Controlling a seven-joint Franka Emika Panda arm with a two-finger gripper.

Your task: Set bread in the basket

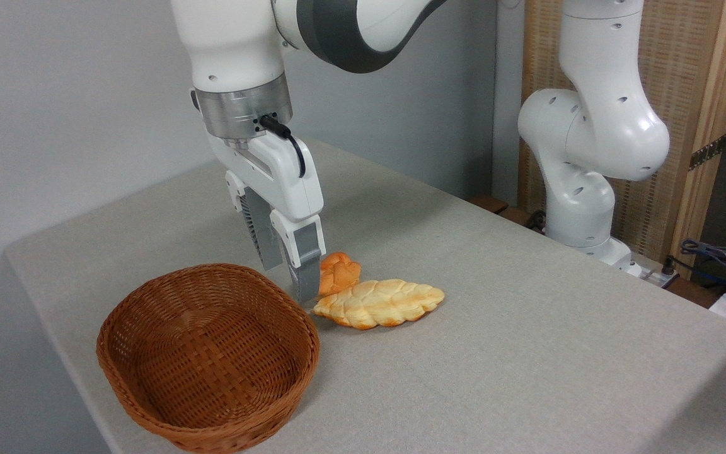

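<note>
The bread (pixel 341 271), a small orange-brown knotted bun, lies on the table just behind a longer pale golden braided loaf (pixel 379 304). My gripper (pixel 287 280) hangs low over the table, pointing down, immediately left of the bun. It is open with nothing visible between its fingers. The nearer finger (pixel 305 271) stands right beside the bun's left side and hides that edge. The brown woven basket (pixel 303 334) sits at the front left, empty, with its rim close to the fingertips.
The arm's white base (pixel 583 208) stands at the table's far right edge. Cables and equipment (pixel 725 261) lie beyond it. The grey cloth-covered table (pixel 527 353) stretches to the right and front of the breads.
</note>
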